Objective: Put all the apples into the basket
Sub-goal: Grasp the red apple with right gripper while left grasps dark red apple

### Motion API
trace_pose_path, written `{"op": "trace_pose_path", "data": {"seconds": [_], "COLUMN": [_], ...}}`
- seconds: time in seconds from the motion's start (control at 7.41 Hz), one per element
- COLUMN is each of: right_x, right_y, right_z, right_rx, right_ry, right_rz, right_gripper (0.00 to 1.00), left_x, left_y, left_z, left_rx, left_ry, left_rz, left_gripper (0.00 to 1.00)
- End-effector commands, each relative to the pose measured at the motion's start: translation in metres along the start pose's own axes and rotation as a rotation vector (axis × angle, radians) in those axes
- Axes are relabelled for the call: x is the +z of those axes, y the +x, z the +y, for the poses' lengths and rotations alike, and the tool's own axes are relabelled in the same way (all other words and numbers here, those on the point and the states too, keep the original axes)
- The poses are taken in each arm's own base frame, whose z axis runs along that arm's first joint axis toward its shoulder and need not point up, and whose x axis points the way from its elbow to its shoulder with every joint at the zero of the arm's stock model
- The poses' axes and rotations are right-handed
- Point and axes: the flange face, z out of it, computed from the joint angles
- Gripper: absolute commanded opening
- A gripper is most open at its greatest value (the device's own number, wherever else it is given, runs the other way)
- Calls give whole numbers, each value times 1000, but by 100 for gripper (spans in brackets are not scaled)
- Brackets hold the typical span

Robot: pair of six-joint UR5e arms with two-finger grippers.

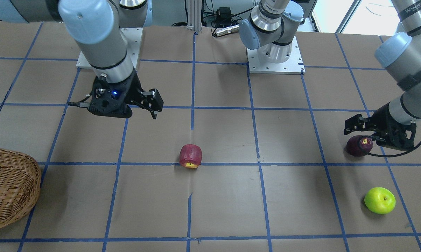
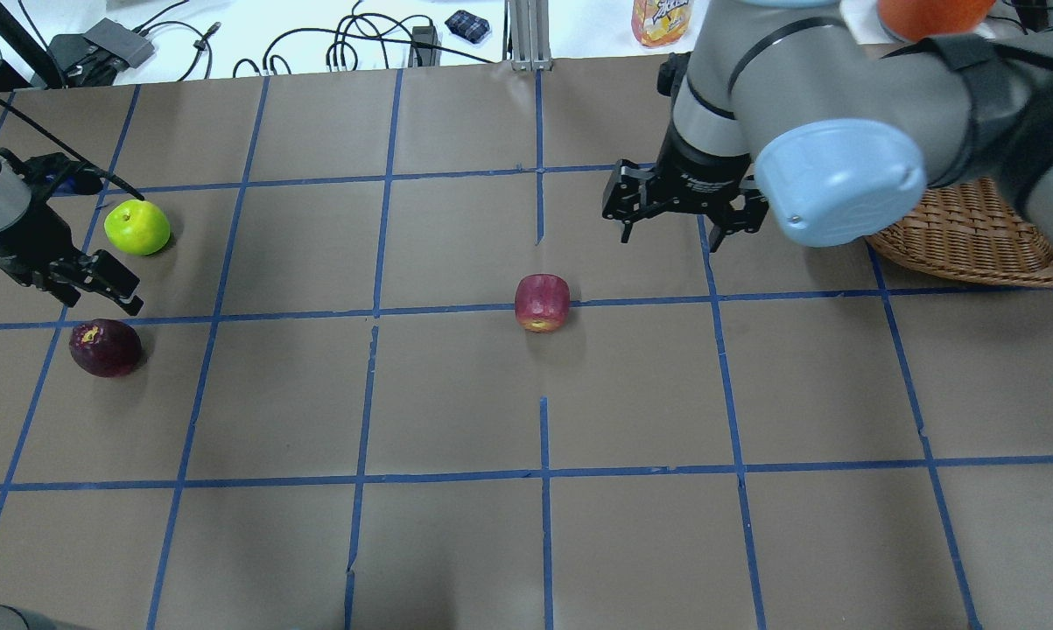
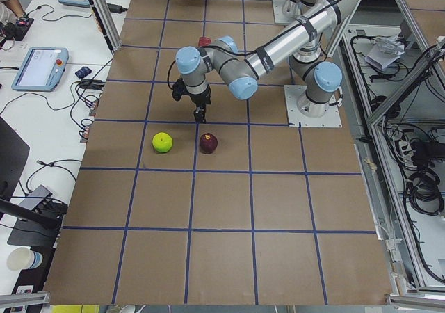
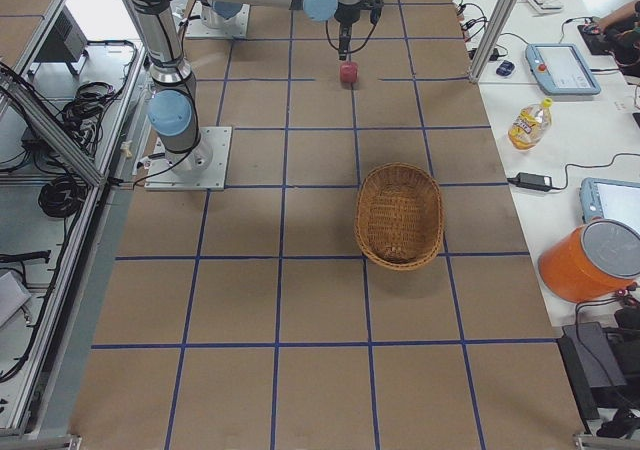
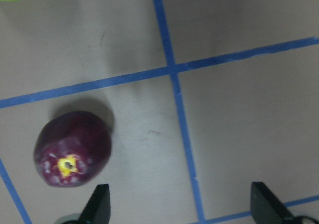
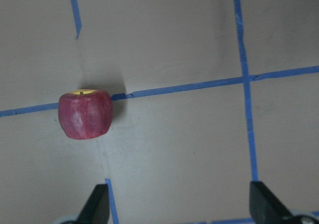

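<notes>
Three apples lie on the brown table. The red apple (image 2: 542, 302) sits near the middle, and in the right wrist view this red apple (image 6: 84, 113) lies ahead and to the left of my right gripper (image 6: 179, 204). That right gripper (image 2: 670, 234) hovers open and empty. The maroon apple (image 2: 104, 347) is at the far left, and the green apple (image 2: 137, 227) is just beyond it. My left gripper (image 2: 106, 284) hangs open between them, with the maroon apple (image 5: 73, 148) outside its left fingertip (image 5: 99, 204). The wicker basket (image 2: 972, 241) rests at the right, partly hidden by my right arm.
Blue tape lines (image 2: 539, 306) grid the table. Both arm bases (image 1: 275, 52) are bolted at the robot's side. Beyond the far edge lie cables (image 2: 360, 44), a drink bottle (image 2: 662, 19) and an orange container (image 4: 590, 260). A person's hand (image 3: 10, 7) shows at the side bench.
</notes>
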Motion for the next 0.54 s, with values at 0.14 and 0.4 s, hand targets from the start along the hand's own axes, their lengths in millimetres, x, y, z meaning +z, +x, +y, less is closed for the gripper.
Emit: {"op": "trace_pose_path", "data": {"seconds": [0.14, 0.4], "right_x": [92, 139], "right_y": [-70, -99], "right_z": [-1, -2], "right_rx": [-31, -79], "right_ry": [-30, -25], "right_rz": [5, -2], "right_gripper": [100, 100], "left_x": [38, 52], "left_y": [-60, -66], "left_z": [13, 13], "left_rx": [-27, -16], "left_ry": [4, -12], "left_rz": [-3, 16], "left_gripper": [100, 100]}}
